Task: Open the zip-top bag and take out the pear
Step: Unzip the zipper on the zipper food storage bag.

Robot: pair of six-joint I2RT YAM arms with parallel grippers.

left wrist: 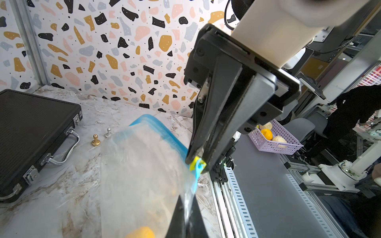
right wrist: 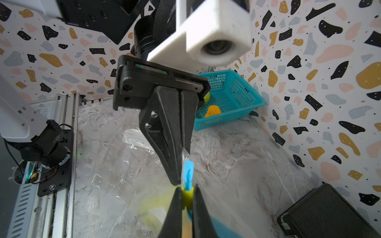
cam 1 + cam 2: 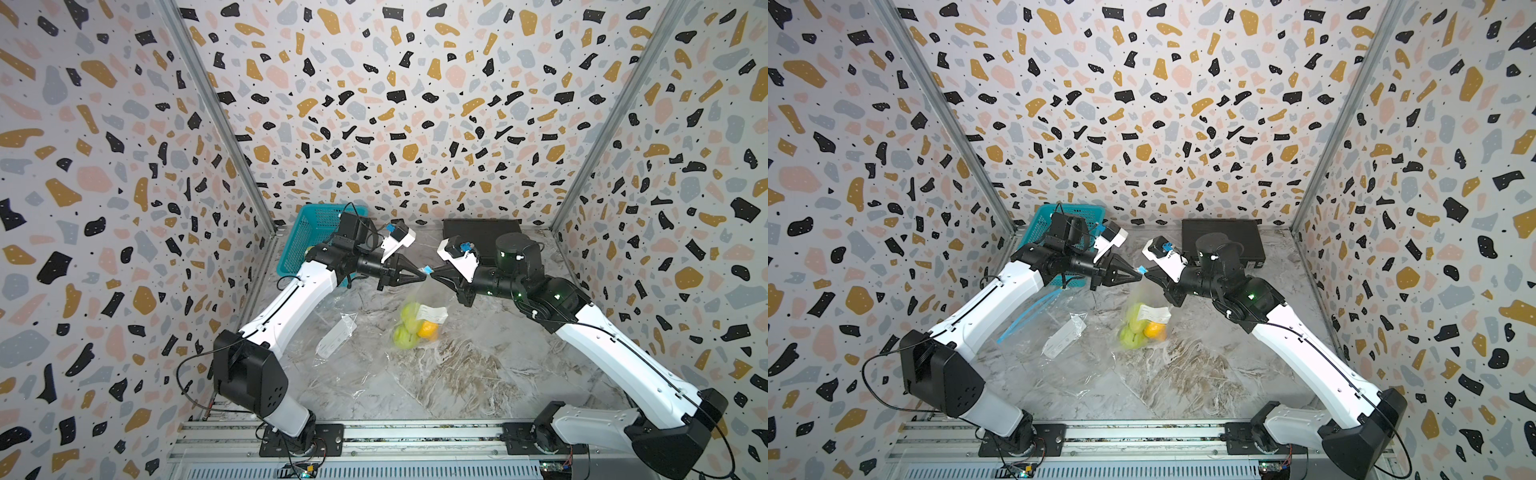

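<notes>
Right claw (image 2: 186,188) grips the slider (image 2: 187,197) and left claw (image 2: 176,179) the bag (image 2: 188,171) beside it, by the right wrist view; either could slip when pulled. By the left wrist view the zip (image 1: 162,128) looks shut. Both top views show the pear (image 3: 409,313) inside the hanging bag.

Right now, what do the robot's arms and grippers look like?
The left arm and right arm have white shell links, black joints and thin black cables along them. The left gripper and right gripper are matte black with tapering, wedge-shaped fingers. Each wrist carries a white camera housing. Small green lights glow on the right arm's joints.
</notes>
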